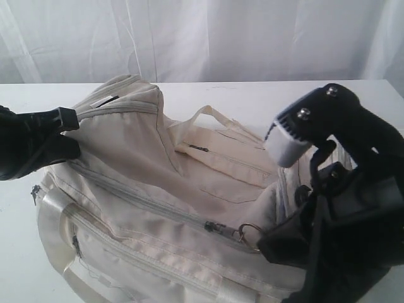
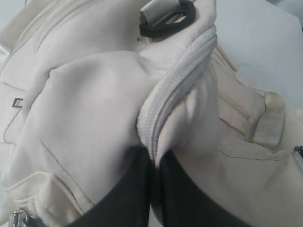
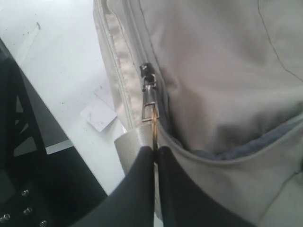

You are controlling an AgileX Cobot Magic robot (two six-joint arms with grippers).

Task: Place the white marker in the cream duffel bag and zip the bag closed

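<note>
1. Exterior: the bag [image 1: 158, 189] lies on the table [image 1: 252, 95]. The left gripper [image 1: 71, 134] clamps the bag's left end. The right gripper [image 1: 264, 243] meets the ring [image 1: 249, 232] on the zip near the bag's right end.
2. Left wrist: the fingers [image 2: 123, 198] press together on a fold of bag fabric along its zip, below a black clip [image 2: 165, 19].
3. Right wrist: the fingers [image 3: 137, 189] pinch the ring, which hangs from the slider [image 3: 147, 75] on the bag.
</note>
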